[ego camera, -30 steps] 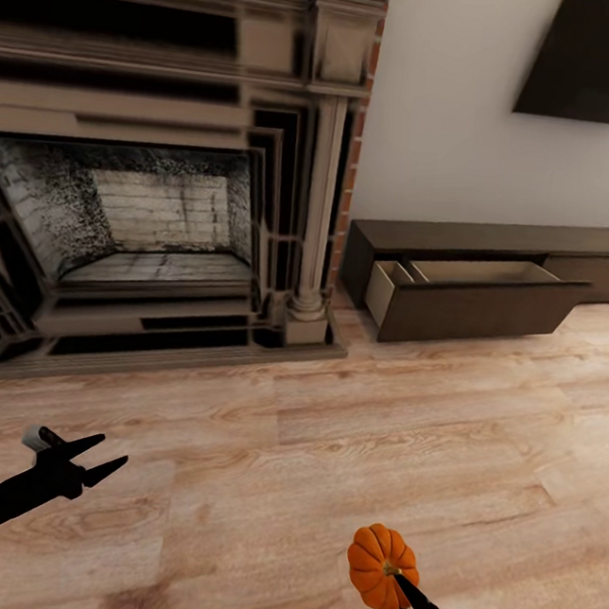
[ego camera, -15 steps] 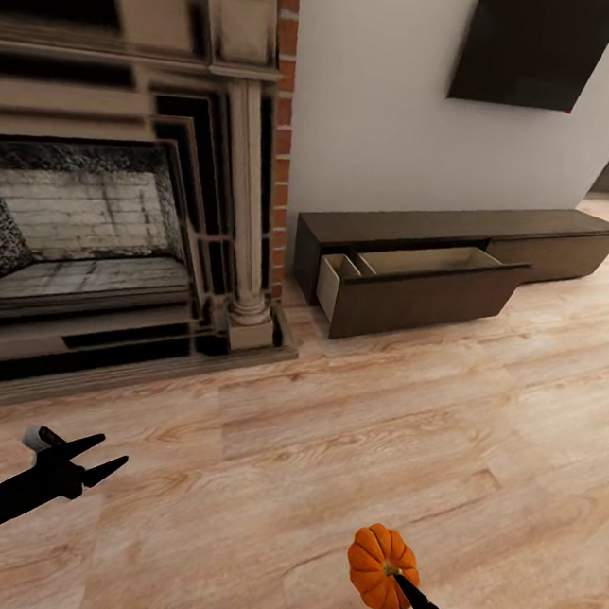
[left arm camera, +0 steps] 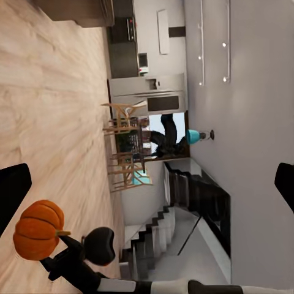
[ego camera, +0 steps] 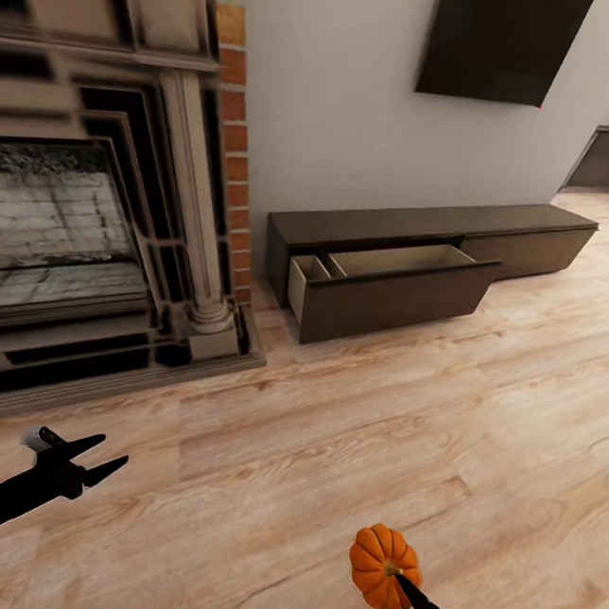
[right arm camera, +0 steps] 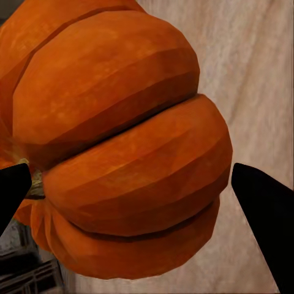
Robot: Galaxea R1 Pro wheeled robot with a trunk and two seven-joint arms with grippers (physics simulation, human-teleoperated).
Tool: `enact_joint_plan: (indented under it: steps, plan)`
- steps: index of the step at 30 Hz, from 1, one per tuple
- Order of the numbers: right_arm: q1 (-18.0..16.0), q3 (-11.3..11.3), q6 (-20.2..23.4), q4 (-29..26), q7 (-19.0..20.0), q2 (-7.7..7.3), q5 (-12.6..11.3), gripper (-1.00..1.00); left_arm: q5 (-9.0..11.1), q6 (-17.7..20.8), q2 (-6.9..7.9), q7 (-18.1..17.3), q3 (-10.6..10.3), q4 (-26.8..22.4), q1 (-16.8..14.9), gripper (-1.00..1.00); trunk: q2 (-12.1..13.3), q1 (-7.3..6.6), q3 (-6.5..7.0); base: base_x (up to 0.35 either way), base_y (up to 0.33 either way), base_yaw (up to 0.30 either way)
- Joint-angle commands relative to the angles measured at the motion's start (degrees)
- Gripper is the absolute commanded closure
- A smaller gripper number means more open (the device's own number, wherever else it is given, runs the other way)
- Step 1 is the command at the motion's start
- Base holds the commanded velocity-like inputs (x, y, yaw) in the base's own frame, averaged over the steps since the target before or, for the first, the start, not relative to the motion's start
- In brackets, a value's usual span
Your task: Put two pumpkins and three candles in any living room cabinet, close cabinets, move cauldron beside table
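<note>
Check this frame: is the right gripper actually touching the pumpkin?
Touching. In the head view the right gripper has a fingertip pressed against the pumpkin, which is held up above the floor; the right wrist view shows it between the fingers.

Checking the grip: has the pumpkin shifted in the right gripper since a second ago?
No. The pumpkin sits the same against the right gripper; only the camera panned.

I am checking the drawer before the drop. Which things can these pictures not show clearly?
- Drawer floor, head view: hidden by its own front panel.
- Pumpkin underside, head view: hidden behind the right gripper.
- Cabinet far end: too small for detail.
</note>
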Motion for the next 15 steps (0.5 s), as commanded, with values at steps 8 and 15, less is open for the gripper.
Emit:
enact_joint_plan:
  steps: [8, 15]
  plan:
    - [-0.08, 0.22, 0.17, 0.15, 0.63, 0.03, -0.63, 1.00, 0.26, 0.62, -0.03, -0.30, -0.39, 0.02, -0.05, -1.00, -0.02, 0.01, -0.05, 0.189, -0.229, 0.000]
    - [-0.08, 0.22, 0.45, 0.15, 1.03, 0.03, -0.63, 1.00, 0.26, 0.63, -0.03, -0.30, -0.39, 0.02, -0.05, -1.00, -0.02, 0.01, -0.05, 0.180, -0.231, -0.116]
